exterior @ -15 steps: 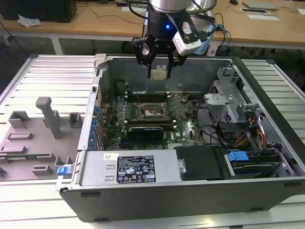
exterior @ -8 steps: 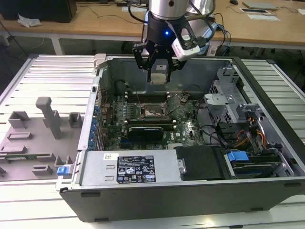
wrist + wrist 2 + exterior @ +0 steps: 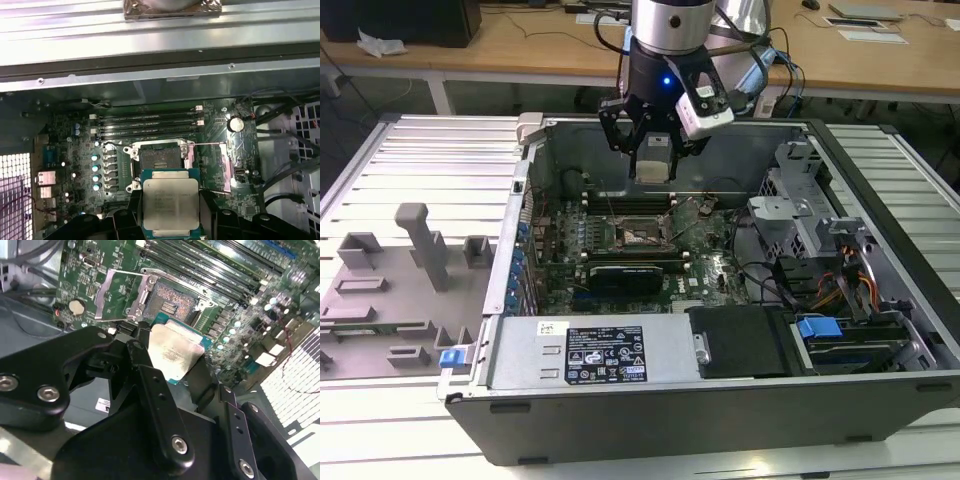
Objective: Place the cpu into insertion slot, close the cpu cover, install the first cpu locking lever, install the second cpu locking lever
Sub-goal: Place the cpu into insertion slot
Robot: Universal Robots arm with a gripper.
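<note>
Fingers (image 3: 150,385) clamped on the chip (image 3: 170,205), above the open socket (image 3: 161,160) at the exterior view's centre. Risk: tilted or offset seating could bend the contacts.

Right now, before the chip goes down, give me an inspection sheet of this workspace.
Surface: slatted metal table carrying an open computer case.
Job's things: cpu held clear of the empty insertion slot; cpu cover swung open.
Clutter: grey fixture blocks at the exterior view's left.
Grippers: gripper shut on the cpu.
Cables: cable bundle inside the case.
Surroundings: wooden desks behind.
</note>
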